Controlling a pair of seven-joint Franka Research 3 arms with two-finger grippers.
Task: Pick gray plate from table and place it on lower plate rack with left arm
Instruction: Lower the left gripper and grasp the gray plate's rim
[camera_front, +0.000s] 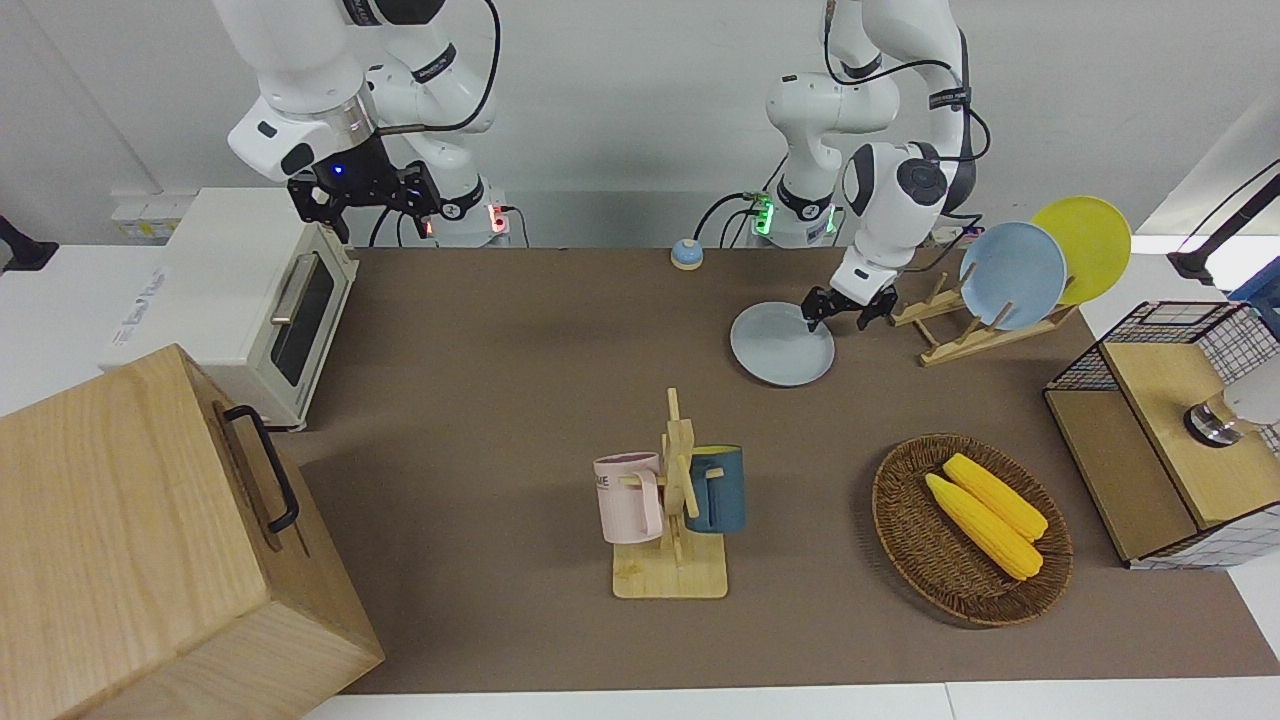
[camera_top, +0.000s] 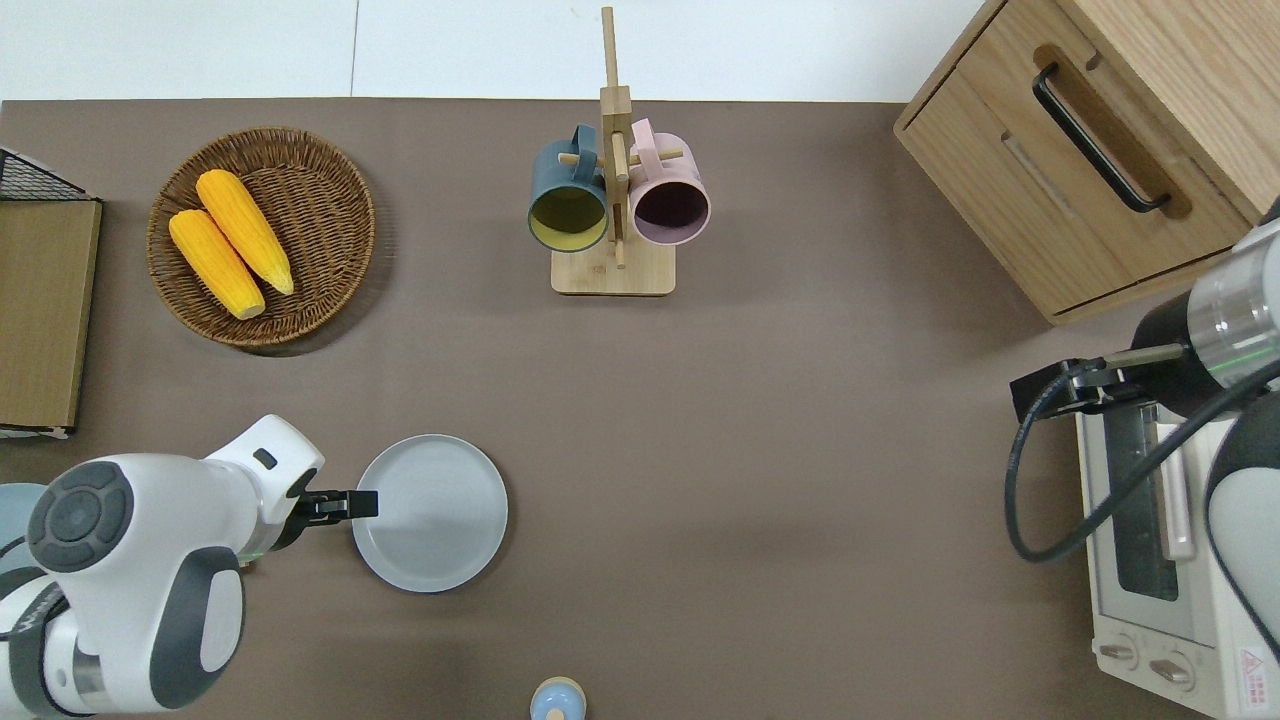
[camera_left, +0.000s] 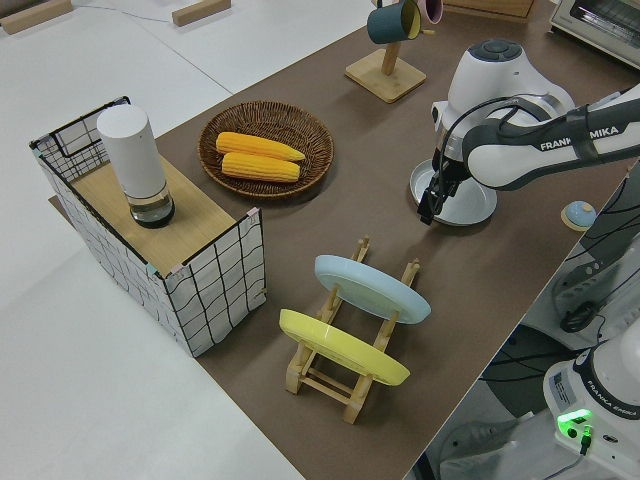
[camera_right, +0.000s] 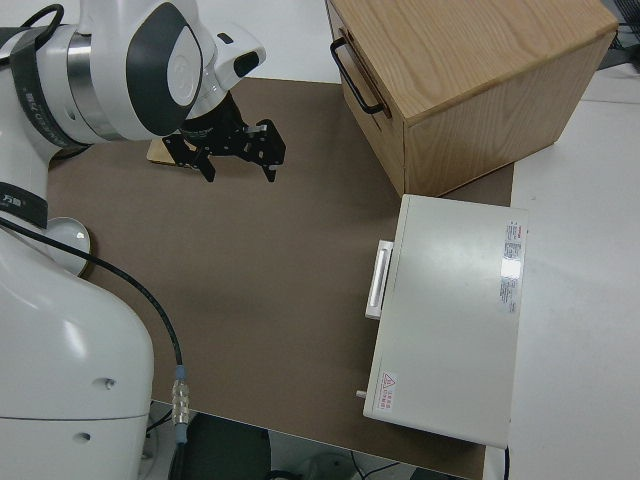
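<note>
Facing the robots: one gray plate (camera_front: 782, 344) flat on the desk (camera_front: 520, 400), left pincer (camera_front: 848, 312) open above its rim; right arm parked. Overhead: pincer fingers (camera_top: 350, 504) just above the rim. Left side: one lower plate rack (camera_left: 345, 365) near the pincer, carrying two plates.

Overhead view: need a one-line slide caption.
Left end effector at the rim of the gray plate lying flat on the table; right arm parked.
</note>
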